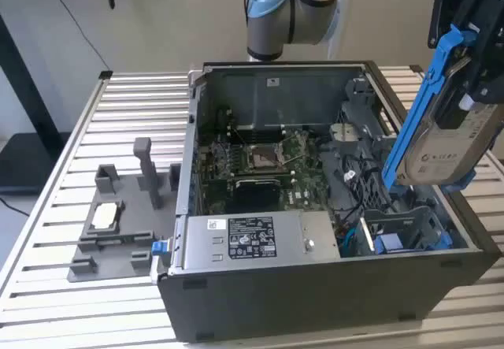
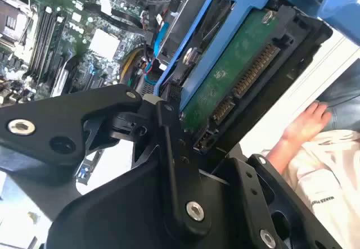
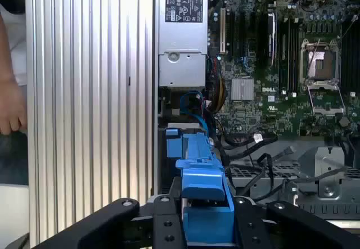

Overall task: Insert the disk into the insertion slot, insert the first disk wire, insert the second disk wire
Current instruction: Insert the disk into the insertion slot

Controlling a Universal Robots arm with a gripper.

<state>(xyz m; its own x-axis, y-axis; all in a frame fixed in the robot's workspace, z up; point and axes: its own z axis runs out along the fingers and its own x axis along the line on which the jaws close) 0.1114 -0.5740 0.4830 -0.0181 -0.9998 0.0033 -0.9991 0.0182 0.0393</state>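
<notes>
A ribbed aluminium table [image 1: 134, 113] carries an open computer case [image 1: 315, 286] lying on its side, with the motherboard [image 1: 260, 164] showing inside. A grey parts fixture [image 1: 110, 231] sits well off on the far side of the case from the gripper [image 1: 471, 65]. The gripper hangs above the case's corner, clamped on the disk [image 1: 441, 148] by its upper end. Its black fingers [image 2: 169, 142] press the blue carrier frame [image 1: 421, 105] from both sides.

The disk is in the air and tilted. Its lower end points down towards the insertion slot [image 1: 402, 223], the dark drive cage with blue tabs directly beneath the gripper. It is not in the slot yet, and I'd say no wire has been connected either.

The tilt worries me most. The slot looks barely wider than the carrier, so a slanted descent could catch a corner on the cage rim and jam or twist the drive. Because it is held by one end, the disk could also pivot in the fingers if the free end hits something.

Loose black cables [image 1: 354, 183] lie just beside the cage, between it and the motherboard, and one could get trapped under the carrier. In the second wrist view a person's hand [image 2: 306, 122] rests near the gripper, on the side away from the motherboard, closer than I'd like.
</notes>
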